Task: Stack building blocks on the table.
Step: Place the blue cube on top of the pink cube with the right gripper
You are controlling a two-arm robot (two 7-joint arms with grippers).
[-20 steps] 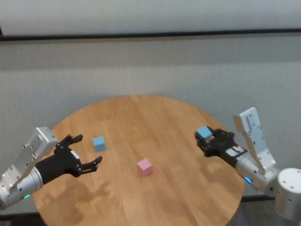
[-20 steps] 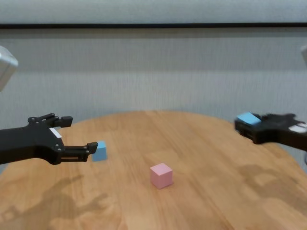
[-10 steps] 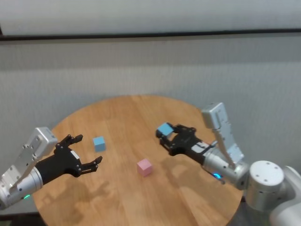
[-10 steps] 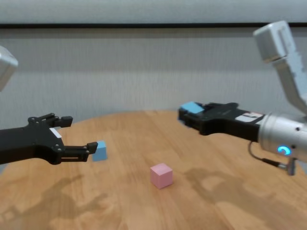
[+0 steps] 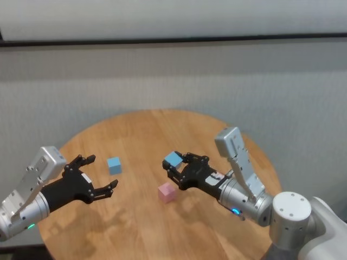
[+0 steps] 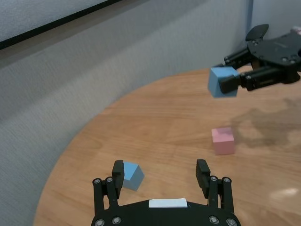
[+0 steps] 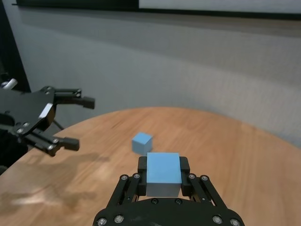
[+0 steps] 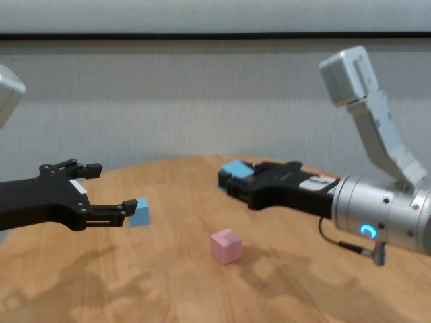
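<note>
My right gripper [image 5: 173, 166] is shut on a light blue block [image 5: 173, 158] and holds it in the air just above and behind the pink block [image 5: 166, 192], which lies near the middle of the round wooden table [image 5: 217, 135]. The held blue block [image 7: 163, 173] fills the space between the right fingers, and it also appears in the chest view [image 8: 234, 168] and the left wrist view [image 6: 222, 82]. A second light blue block [image 5: 114, 165] rests on the table at the left. My left gripper [image 5: 99, 174] hovers open just in front of that block [image 6: 132, 175].
A grey panelled wall [image 5: 173, 76] stands behind the table. The table's round edge [image 5: 81, 135] curves close behind the left blue block.
My right arm has carried the blue block leftward from the table's right side to above the pink block. The left gripper and the two blocks on the table have not moved.
</note>
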